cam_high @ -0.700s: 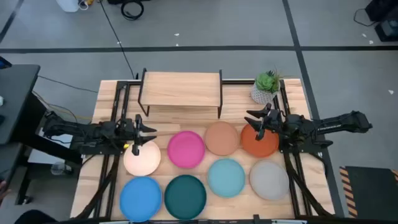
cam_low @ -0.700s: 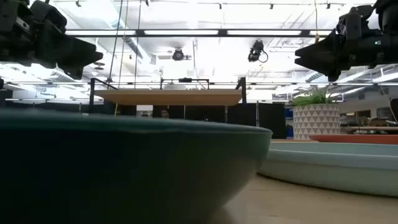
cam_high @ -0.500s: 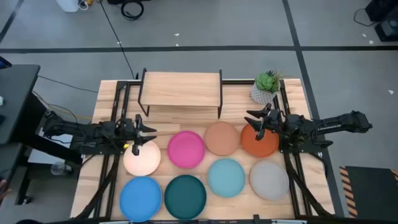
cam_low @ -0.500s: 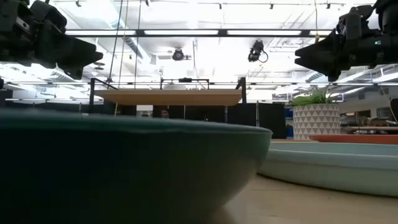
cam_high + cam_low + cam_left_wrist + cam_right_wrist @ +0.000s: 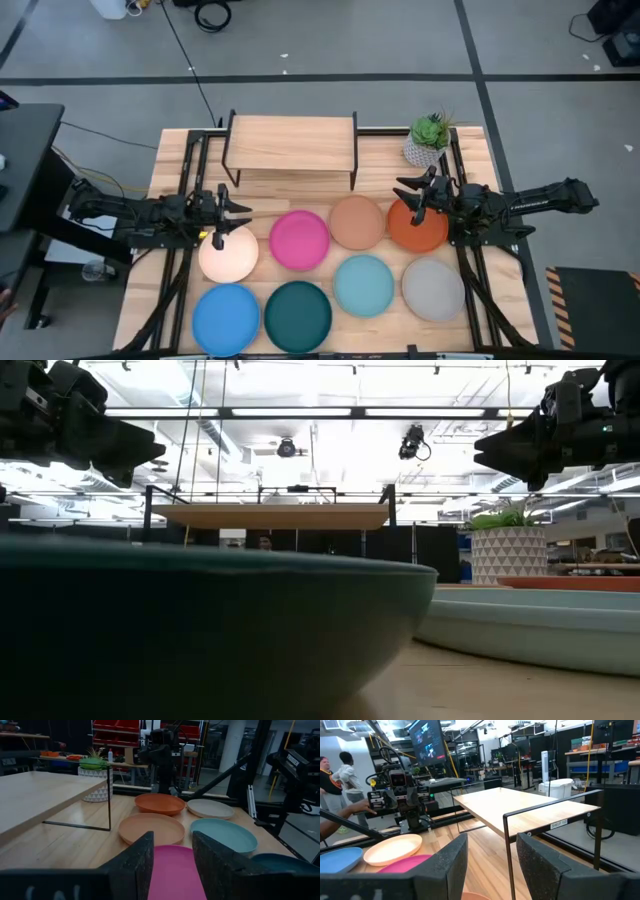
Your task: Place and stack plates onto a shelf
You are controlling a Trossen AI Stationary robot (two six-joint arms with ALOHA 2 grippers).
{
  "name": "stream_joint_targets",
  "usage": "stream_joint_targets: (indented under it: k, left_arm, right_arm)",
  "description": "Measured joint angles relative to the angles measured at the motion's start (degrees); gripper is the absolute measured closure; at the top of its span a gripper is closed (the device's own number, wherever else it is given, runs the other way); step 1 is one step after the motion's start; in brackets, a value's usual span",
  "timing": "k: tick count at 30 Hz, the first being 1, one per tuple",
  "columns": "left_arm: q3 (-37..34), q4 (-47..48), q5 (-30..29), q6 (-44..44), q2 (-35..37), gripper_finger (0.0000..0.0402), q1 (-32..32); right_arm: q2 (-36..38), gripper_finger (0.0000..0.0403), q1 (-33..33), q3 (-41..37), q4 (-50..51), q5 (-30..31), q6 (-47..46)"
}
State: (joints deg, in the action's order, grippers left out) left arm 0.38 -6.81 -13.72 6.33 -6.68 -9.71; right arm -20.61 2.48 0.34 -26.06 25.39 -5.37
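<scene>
Nothing has changed over the last moments: both arms remain stationary. The left gripper (image 5: 236, 213) hovers open and empty over the round cream plate (image 5: 228, 255). The right gripper (image 5: 407, 196) hovers open and empty over the round orange plate (image 5: 417, 224). The low wooden shelf (image 5: 291, 143) carries no plates; stacking has not begun.

- The shelf (image 5: 291, 143): pale smooth wood top, thin black metal legs.
- The plates (image 5: 299, 240): matt, smooth.
- The tabletop (image 5: 170, 160): light wooden slats.
- The planter (image 5: 98, 785): white, patterned, matt.
</scene>
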Motion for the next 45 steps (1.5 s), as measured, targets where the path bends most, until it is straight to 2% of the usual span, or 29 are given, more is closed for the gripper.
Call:
stream_joint_targets:
  k: [45]
  left_arm:
    - [0.0, 0.0, 0.0, 0.0, 0.0, 0.0260, 0.0]
  right_arm:
    - [0.0, 0.0227, 0.0, 0.0, 0.0, 0.0, 0.0]
